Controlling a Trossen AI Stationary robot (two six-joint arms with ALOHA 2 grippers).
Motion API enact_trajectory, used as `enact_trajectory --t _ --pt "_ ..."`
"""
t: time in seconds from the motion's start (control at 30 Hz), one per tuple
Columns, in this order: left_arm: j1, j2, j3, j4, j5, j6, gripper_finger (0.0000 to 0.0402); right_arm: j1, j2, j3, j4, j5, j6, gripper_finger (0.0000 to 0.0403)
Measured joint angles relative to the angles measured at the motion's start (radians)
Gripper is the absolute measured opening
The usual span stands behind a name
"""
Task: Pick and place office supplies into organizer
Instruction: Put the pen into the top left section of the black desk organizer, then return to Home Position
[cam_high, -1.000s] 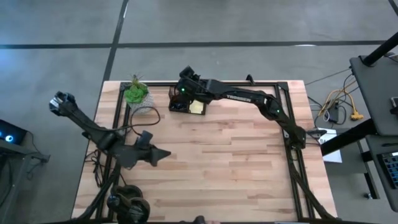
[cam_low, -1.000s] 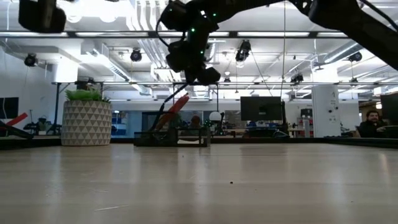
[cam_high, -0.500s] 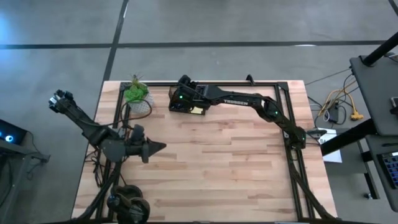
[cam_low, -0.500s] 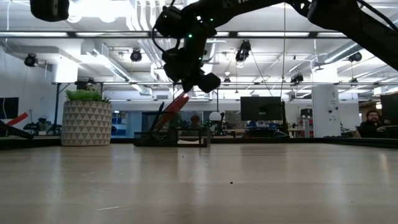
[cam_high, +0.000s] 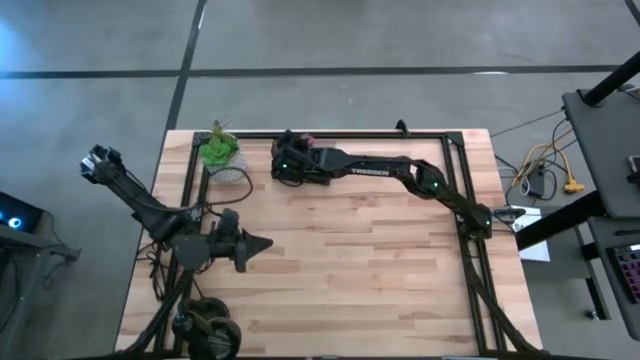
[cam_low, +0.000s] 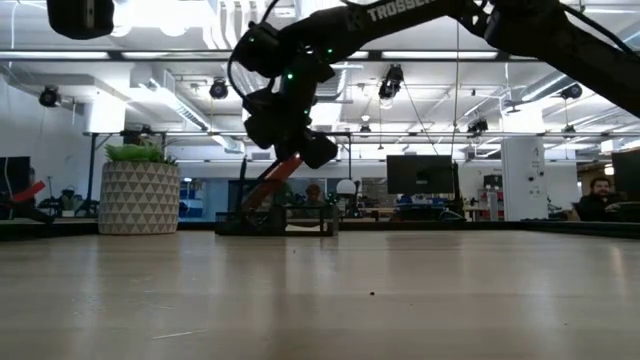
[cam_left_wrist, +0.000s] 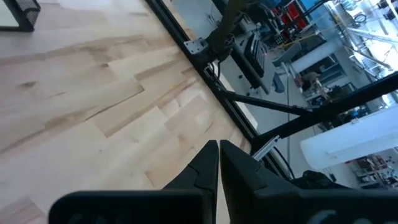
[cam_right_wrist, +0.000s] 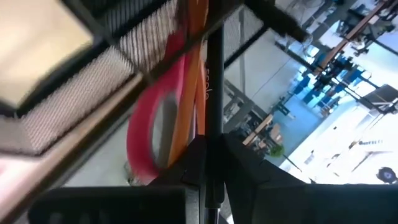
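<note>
My right gripper hangs over the black mesh organizer, which stands at the table's far edge and is mostly hidden under the gripper in the high view. It is shut on a black pen. Red-handled scissors and orange pencils stand in the organizer, leaning against its rim, and the scissors show red in the low view. The yellow sticky-note pad lies in another compartment. My left gripper is shut, above the table's left side, touching nothing. My right gripper pinches the black pen between its two fingers. The pen runs on past the fingertips, in line with them, toward the organizer beside the pencils and scissors. Where the pen's far end lies cannot be told.
A green plant in a white patterned pot stands just left of the organizer. A black frame rail runs along the table's far and side edges. Bare wood spreads between the two arms.
My right gripper has come down and moved toward the table's left and near side, over the organizer, so that it now hides the yellow pad in the high view. It has stayed shut.
</note>
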Motion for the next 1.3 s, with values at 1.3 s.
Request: enact_trajectory --t 1.3 --pt "-0.097 0.003 0.001 0.392 -0.092 0.146 0.0 0.092 -0.297 -0.002 -0.189 0.037 0.938 0.014"
